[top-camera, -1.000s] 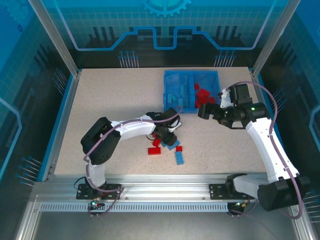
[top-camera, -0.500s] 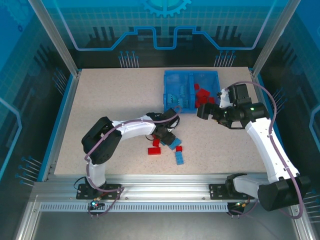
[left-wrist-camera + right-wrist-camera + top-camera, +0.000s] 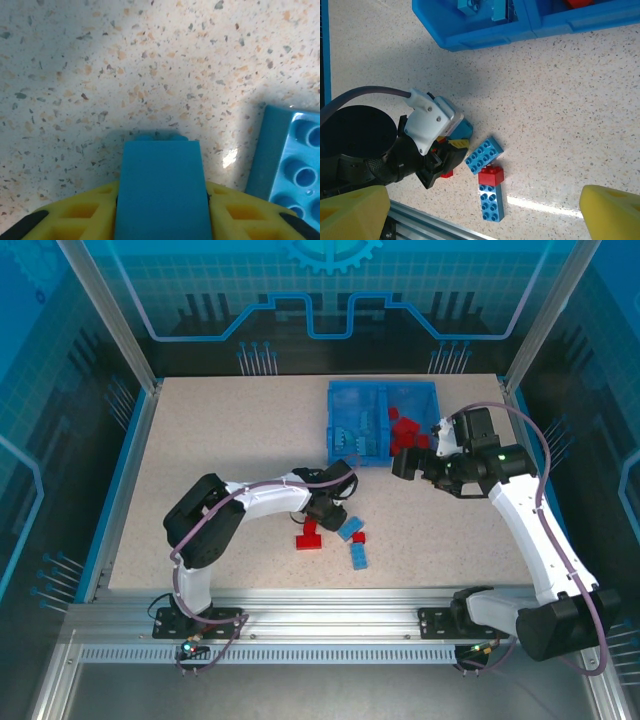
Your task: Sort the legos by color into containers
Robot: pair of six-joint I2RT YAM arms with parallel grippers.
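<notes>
Speckled bench (image 3: 220, 440). My left hand (image 3: 160, 205) clamps light blue brick (image 3: 160, 180), nearward of bin (image 3: 333, 425); right hand (image 3: 405, 464) gapes empty at bin's near wall. Risk: brick slips mid-carry, hands clash there.

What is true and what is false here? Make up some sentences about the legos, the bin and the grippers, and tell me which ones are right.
1. The left gripper holds a blue lego. True.
2. The right gripper pinches a red lego. False: it is open and holds nothing.
3. Red legos lie in the right half of the bin. True.
4. Every lego is in the bin. False: a red one and a blue one, among others, lie on the table.
</notes>
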